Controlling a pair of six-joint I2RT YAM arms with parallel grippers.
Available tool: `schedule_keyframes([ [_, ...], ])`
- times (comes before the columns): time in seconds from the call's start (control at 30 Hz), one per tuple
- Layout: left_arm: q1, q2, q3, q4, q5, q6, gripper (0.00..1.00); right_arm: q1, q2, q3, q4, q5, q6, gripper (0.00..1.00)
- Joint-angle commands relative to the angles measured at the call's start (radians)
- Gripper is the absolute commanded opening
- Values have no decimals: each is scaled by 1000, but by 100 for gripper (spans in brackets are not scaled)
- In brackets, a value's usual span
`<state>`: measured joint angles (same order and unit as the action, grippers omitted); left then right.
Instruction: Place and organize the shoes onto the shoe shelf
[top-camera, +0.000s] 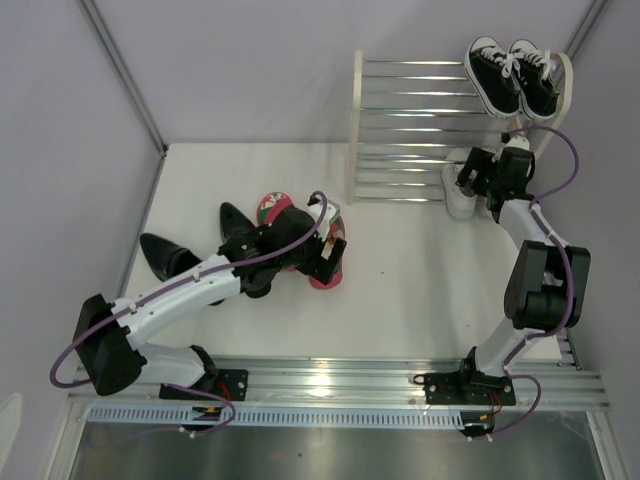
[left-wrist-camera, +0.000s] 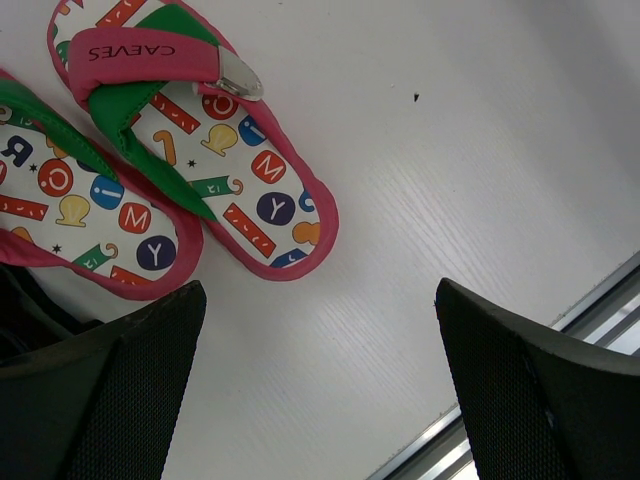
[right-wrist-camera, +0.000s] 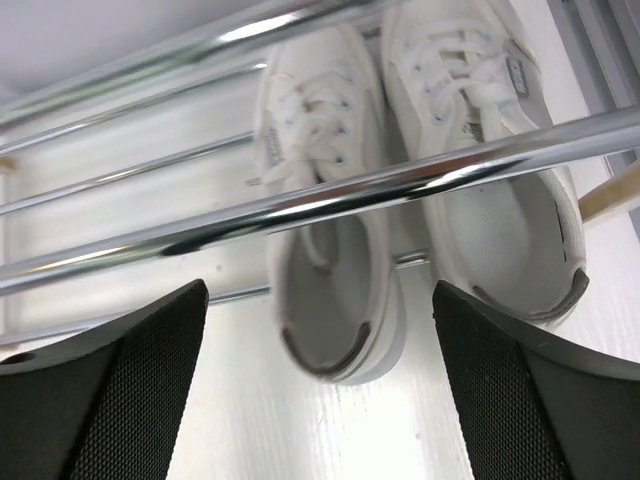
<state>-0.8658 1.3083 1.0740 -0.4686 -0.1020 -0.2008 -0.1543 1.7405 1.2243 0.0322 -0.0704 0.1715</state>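
Left pincer (left-wrist-camera: 318, 292) and right pincer (right-wrist-camera: 320, 288) gape apart, empty. Retreating, the right could snag a shoe shelf (right-wrist-camera: 400, 185) bar, dislodging the white sneakers (right-wrist-camera: 320, 140) seemingly beneath.

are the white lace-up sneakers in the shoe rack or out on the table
In the white-framed metal-bar shoe rack: the right wrist view shows both white lace-up sneakers side by side under its bars, heels outward.

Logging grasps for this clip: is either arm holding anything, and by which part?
Nothing is held. Left gripper, jaws open, hangs beside the red flip-flops; right gripper, jaws open, faces the white sneakers.
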Motion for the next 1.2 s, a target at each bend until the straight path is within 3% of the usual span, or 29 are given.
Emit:
schedule_keyframes([
  [0.0,-7,-53,-20,28,4,-6,99,21,-78,-17,-29,-43,-39,98],
  [0.37,-9,-124,-78,15,-16,-38,99,48,-30,-100,-74,47,-96,99],
  [0.8,-7,-110,-74,-1,-47,-60,99,78,123,-31,-10,70,-136,94],
  [0.97,-9,-89,-57,-7,-54,-60,99,79,140,-31,12,122,-135,79],
  [1.17,-7,-67,-40,-8,-54,-54,99,79,142,-26,32,126,-148,73],
])
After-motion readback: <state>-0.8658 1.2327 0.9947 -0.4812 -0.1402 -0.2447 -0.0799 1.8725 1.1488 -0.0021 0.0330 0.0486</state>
